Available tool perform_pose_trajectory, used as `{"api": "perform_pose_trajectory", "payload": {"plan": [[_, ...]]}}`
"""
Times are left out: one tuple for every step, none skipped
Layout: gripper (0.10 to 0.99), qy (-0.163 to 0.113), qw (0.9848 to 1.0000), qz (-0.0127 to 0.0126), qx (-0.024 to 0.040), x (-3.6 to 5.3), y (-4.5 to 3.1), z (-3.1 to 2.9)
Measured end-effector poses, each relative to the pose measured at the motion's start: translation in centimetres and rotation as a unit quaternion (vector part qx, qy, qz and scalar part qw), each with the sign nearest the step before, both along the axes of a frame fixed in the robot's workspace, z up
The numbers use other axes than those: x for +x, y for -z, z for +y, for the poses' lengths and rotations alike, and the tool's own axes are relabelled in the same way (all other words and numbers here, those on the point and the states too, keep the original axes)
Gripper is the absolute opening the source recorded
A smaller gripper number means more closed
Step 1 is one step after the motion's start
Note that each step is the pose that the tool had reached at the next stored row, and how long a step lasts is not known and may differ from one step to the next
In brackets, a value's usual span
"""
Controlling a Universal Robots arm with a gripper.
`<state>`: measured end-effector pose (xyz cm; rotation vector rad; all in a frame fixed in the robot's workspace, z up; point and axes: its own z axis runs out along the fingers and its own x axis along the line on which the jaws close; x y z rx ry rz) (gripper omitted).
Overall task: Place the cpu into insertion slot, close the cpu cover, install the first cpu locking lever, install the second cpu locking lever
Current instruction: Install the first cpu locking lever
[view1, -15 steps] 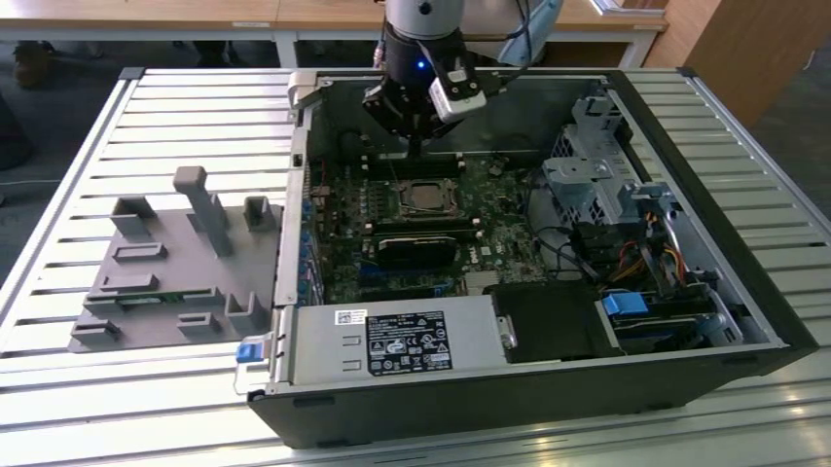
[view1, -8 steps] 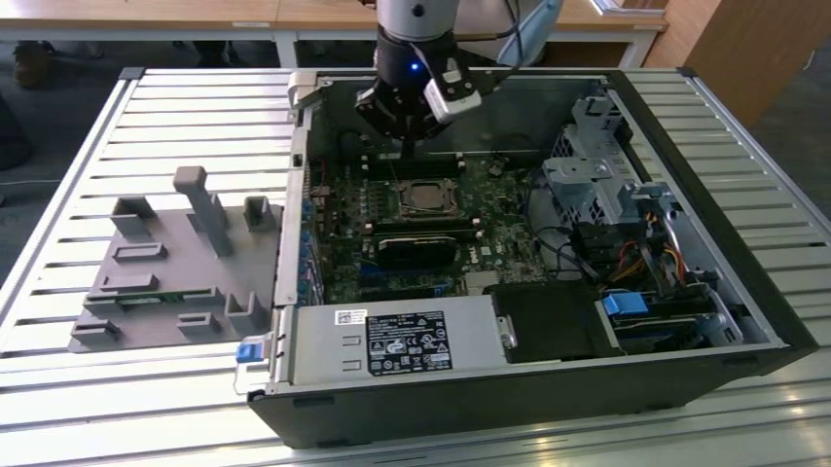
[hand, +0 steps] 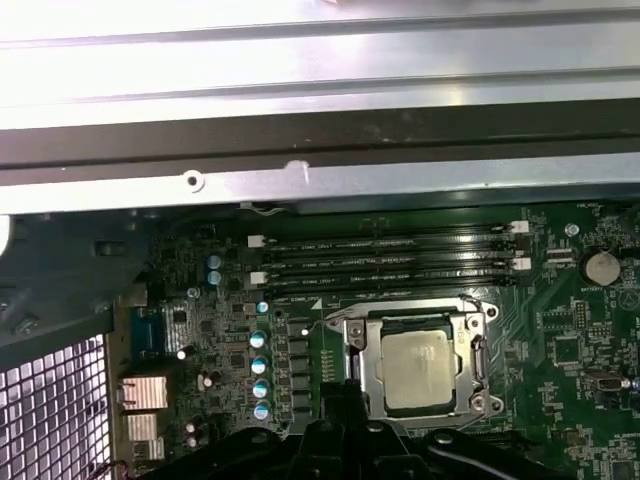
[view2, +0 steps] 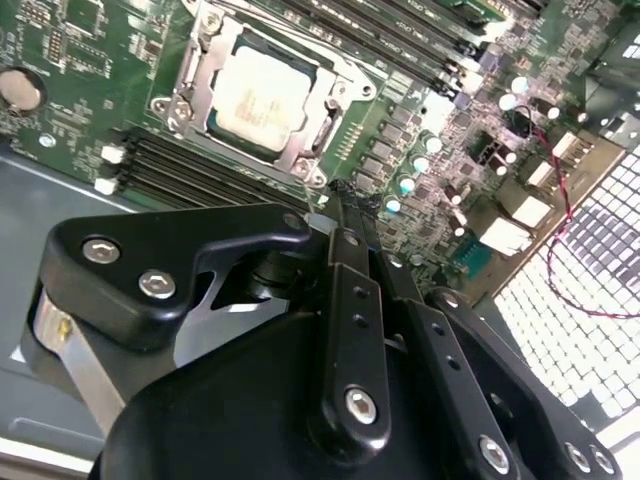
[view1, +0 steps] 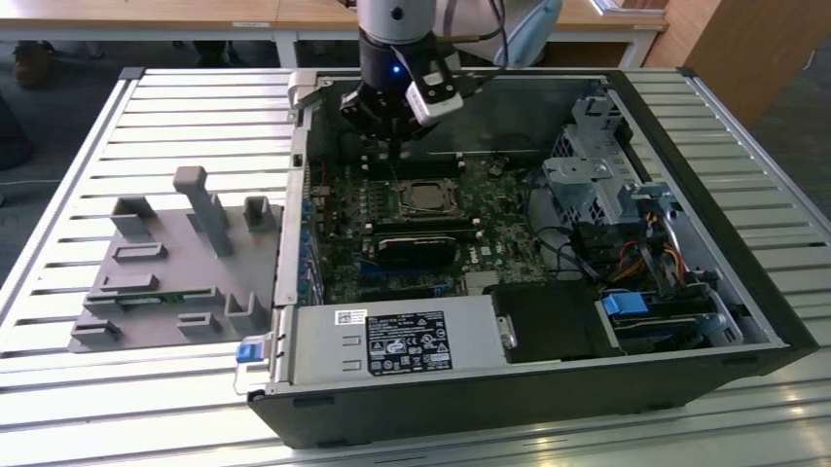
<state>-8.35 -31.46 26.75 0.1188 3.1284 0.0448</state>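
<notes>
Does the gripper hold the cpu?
No: in the first wrist view the cpu lies under the cover, apart from the gripper.

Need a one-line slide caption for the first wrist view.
Cpu sits framed by the closed cpu cover on the motherboard, gripper close beside it.
</notes>
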Motion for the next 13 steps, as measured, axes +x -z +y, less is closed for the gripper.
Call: {"api": "perform_pose_trajectory", "payload": {"plan": [[0.118,0.0,1.0,-0.0002,0.0,-0.16,0.06,0.0],[0.118,0.0,1.0,-0.0004,0.0,-0.32,0.12,0.0],[0.118,-0.001,1.0,-0.0004,0.0,-0.48,0.19,0.0],[0.118,-0.001,1.0,-0.0005,0.0,-0.66,0.25,0.0],[0.118,-0.001,1.0,-0.0006,0.0,-0.87,0.32,0.0],[0.118,-0.001,1.0,-0.0007,0.0,-1.06,0.38,0.02],[0.118,-0.001,1.0,-0.0008,0.0001,-1.23,0.45,0.04],[0.118,-0.001,1.0,-0.0009,0.0001,-1.35,0.5,0.08],[0.118,-0.001,1.0,-0.0007,0.0,-1.43,0.54,0.13],[0.118,-0.001,1.0,-0.0007,-0.0001,-1.48,0.57,0.2],[0.118,-0.001,1.0,-0.0008,0.0,-1.53,0.61,0.27],[0.118,-0.001,1.0,-0.0008,0.0,-1.58,0.66,0.36],[0.118,-0.001,1.0,-0.0008,0.0,-1.65,0.7,0.44]]}}
